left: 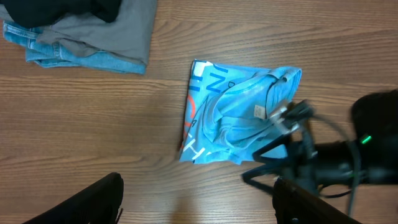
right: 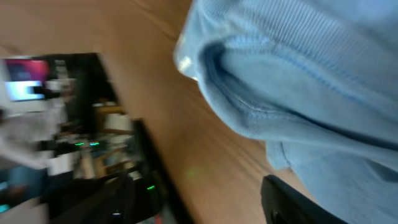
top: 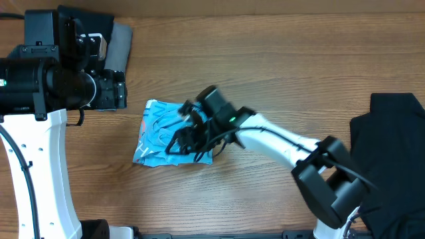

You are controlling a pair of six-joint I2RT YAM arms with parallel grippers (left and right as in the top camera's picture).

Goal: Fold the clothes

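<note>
The clothes in play are a light-blue printed T-shirt, lying as a folded packet on the wooden table, and a plain black garment at the right edge. My right gripper hovers over the shirt's right half, open. In the right wrist view the blue fabric fills the upper right, one dark fingertip lies beside it, and the shirt's edge and bare wood show ahead of the jaws. My left gripper is open and empty, held back from the shirt on the left side.
A stack of folded grey and denim garments sits at the back left, seen as a grey edge from overhead. The left arm's body occupies the left side. The right arm stretches diagonally across the table.
</note>
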